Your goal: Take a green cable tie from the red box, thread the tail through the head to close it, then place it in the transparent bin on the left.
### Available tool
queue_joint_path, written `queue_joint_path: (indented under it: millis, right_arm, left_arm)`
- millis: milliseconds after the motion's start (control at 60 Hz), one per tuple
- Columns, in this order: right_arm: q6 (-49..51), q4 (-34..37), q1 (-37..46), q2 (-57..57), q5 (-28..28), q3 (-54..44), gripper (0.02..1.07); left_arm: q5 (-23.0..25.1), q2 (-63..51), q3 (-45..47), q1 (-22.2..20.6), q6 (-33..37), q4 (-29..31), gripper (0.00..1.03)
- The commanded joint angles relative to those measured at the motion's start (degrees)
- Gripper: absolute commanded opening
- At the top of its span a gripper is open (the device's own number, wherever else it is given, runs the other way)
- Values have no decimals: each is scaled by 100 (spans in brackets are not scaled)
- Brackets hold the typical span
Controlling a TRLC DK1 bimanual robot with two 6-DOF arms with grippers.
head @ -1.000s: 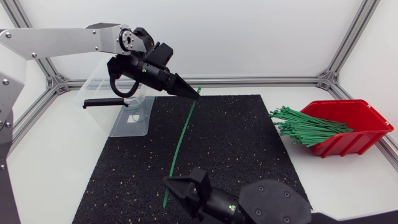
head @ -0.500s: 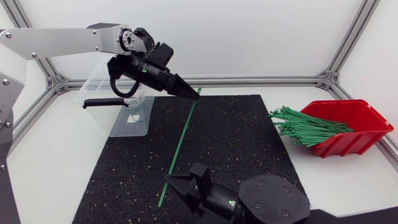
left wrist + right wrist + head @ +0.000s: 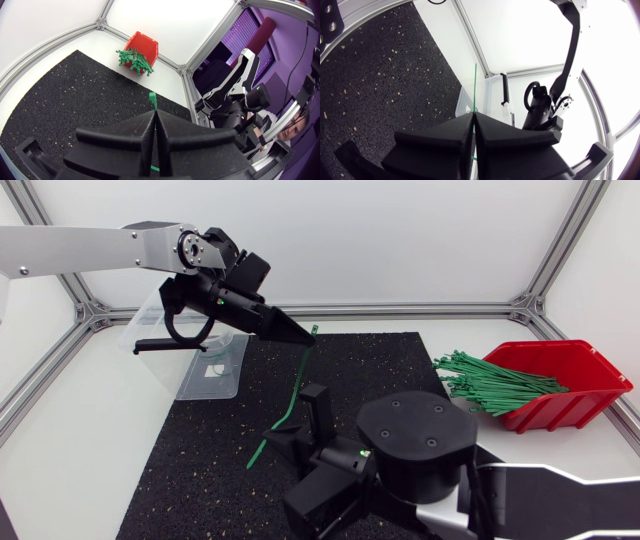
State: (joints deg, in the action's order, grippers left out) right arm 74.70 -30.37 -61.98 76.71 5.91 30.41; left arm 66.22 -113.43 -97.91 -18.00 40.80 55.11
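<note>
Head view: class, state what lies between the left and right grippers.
The green cable tie spans from left gripper to right gripper, both shut on it; the head view shows it.

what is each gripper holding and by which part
Both hold one green cable tie: the left gripper just below its head, the right gripper on the strap nearer the tail.
</note>
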Motion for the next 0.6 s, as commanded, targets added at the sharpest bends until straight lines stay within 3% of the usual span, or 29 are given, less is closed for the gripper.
queue_joint_path:
  millis: [0, 67, 300, 517, 583]
  right_arm:
    - [-491, 251, 116, -15, -64, 167, 7]
    - [-851, 611, 195, -42, -196, 281, 7]
    - [-1915, 664, 388, -51, -451, 378, 7]
    - [-2521, 356, 449, 37, -284, 316, 7]
    - [-2583, -39, 449, 178, -81, 184, 7]
  left_arm:
    - [111, 286, 369, 42, 183, -115, 3]
    - [111, 383, 483, 42, 218, -176, 3]
    - [111, 541, 624, 42, 289, -185, 3]
    - [111, 646, 729, 25, 324, -185, 3]
    - [102, 655, 729, 25, 324, -176, 3]
